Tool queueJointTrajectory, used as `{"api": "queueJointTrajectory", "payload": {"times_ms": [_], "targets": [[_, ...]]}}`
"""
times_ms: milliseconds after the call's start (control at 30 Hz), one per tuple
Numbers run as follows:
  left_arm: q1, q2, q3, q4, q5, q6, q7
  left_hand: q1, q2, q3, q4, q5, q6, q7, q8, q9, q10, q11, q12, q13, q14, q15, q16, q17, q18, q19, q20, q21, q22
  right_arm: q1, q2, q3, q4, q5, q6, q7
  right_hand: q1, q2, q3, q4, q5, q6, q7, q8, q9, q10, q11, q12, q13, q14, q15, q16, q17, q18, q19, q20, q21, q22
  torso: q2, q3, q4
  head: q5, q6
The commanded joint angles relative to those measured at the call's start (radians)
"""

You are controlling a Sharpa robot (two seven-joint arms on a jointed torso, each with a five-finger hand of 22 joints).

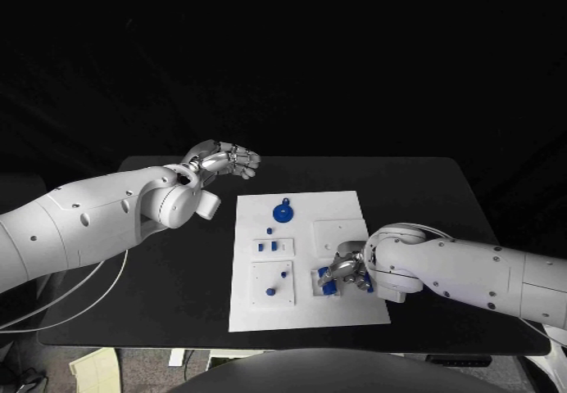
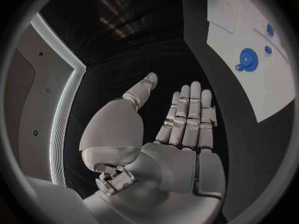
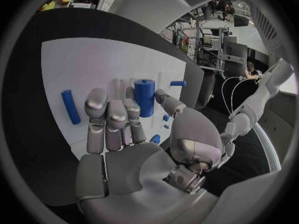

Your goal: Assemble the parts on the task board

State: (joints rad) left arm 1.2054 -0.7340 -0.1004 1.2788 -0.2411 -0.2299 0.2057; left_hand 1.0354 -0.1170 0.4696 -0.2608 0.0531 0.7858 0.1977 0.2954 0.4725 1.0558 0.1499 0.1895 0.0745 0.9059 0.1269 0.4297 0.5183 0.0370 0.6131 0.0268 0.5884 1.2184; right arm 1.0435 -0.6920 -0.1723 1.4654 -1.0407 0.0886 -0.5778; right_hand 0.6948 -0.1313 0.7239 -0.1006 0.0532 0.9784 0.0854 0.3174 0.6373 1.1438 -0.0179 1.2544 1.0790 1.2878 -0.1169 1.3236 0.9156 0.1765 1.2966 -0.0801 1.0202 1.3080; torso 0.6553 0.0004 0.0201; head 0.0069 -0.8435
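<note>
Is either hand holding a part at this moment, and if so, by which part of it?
The left hand is open and holds nothing. The right hand is over the task board at a blue cylinder lying on its side; whether its fingers actually grip it cannot be told.

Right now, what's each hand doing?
Left hand open, off the task board. Right hand open above blue cylinder lying on its side. Nothing blocking.

Black table (image 1: 177,270), white cables (image 1: 71,303).
</note>
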Motion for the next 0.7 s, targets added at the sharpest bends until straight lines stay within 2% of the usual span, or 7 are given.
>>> {"api": "queueJointTrajectory", "payload": {"times_ms": [33,133,500,700], "targets": [[0.001,0.002,0.001,0.003,0.005,0.01,0.006,-0.005,0.0,0.0,0.004,-0.002,-0.005,-0.004,0.005,-0.002,0.0,0.004,-0.007,-0.002,0.009,0.001,-0.005,0.001,0.014,0.004,0.001,-0.007,0.001,-0.001,0.003,-0.003,-0.001,-0.011,0.025,0.002,-0.006,-0.002,-0.002,-0.001,-0.005,0.014,0.008,-0.006,-0.001,-0.01,0.0,-0.006,0.0,0.003,-0.007,-0.006,0.001,0.085,-0.002,0.004,0.005,0.014,0.0,0.0001,0.0,0.001,-0.001],[0.001,0.002,0.001,0.004,0.005,0.01,0.006,-0.005,0.0,0.0,0.004,-0.002,-0.005,-0.004,0.005,-0.002,0.0,0.004,-0.007,-0.002,0.009,0.001,-0.005,0.001,0.014,0.004,0.001,-0.007,0.001,-0.001,0.005,-0.005,-0.001,-0.011,0.022,0.003,-0.012,-0.013,-0.004,0.0,-0.005,0.012,0.008,-0.009,-0.002,-0.016,0.0,-0.011,-0.006,0.002,-0.007,-0.007,0.001,0.085,-0.003,0.005,0.005,0.014,0.0,0.0,0.0005,0.002,-0.003],[0.001,0.001,0.001,0.004,0.005,0.01,0.006,-0.006,0.0,0.0,0.004,-0.002,-0.005,-0.004,0.006,-0.002,0.001,0.004,-0.007,-0.002,0.009,0.001,-0.006,0.002,0.014,0.004,0.001,-0.007,0.001,-0.001,0.01,-0.006,-0.001,-0.014,0.014,0.009,-0.02,-0.025,-0.004,0.004,-0.004,0.011,0.009,-0.013,-0.002,-0.024,0.001,-0.018,-0.01,0.002,-0.006,-0.01,0.002,0.085,-0.004,0.004,0.004,0.013,0.0,0.0002,-0.0004,0.007,-0.004],[0.001,0.002,0.001,0.004,0.005,0.01,0.006,-0.006,0.0,0.0,0.004,-0.002,-0.005,-0.004,0.006,-0.002,0.001,0.004,-0.007,-0.002,0.009,0.002,-0.006,0.003,0.014,0.004,0.001,-0.007,0.002,-0.002,0.012,-0.006,-0.002,-0.017,0.007,0.014,-0.031,-0.042,-0.01,0.012,-0.004,0.008,0.01,-0.017,-0.003,-0.028,0.002,-0.022,-0.012,0.003,-0.006,-0.012,0.003,0.085,-0.003,0.002,0.003,0.011,0.0,0.0001,-0.0002,0.008,-0.003]]}}
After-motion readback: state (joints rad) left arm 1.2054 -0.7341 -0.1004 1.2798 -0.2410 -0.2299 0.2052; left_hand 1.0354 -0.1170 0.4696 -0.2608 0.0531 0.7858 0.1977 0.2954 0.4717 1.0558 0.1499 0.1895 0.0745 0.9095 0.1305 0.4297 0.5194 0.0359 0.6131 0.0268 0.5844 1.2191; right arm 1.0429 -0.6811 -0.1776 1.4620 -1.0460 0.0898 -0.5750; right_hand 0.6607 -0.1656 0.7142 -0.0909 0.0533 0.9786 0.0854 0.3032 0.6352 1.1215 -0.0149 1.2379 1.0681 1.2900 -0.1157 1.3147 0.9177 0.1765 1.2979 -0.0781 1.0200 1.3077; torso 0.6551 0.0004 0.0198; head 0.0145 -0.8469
